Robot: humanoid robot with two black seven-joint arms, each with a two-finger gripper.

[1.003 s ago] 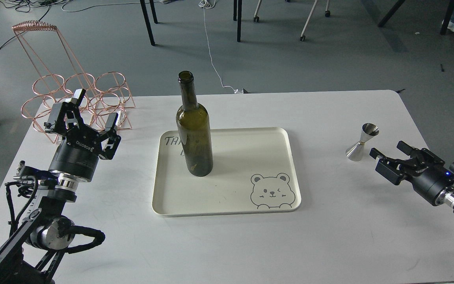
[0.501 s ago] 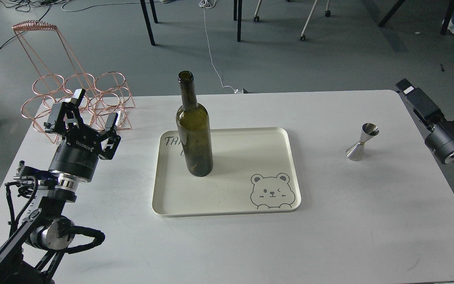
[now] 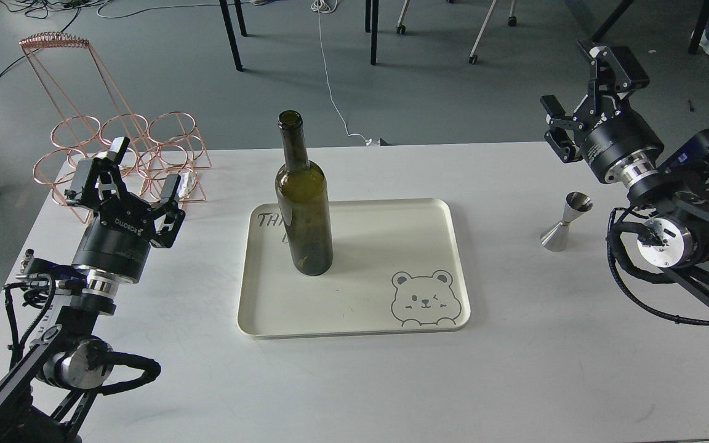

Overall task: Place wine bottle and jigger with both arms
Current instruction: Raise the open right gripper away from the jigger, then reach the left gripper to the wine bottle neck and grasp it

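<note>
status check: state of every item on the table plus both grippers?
wine bottle: upright on tray, uncorked, not held
jigger: upright on table, right of tray, not held
tray: flat on table
wire rack: standing, far left, empty
left gripper: open, empty
right gripper: open, empty, raised

The wine bottle stands tall on the tray just left of its middle. It blocks that side. The rest of the tray is bare, with room to come in from 3 and 6 o'clock. The jigger stands alone on the white table, well apart from the tray, with open table around it. The wire rack at the table's 10 o'clock corner crowds the left gripper. The right gripper is up high at 2 o'clock, jaws apart.
</note>
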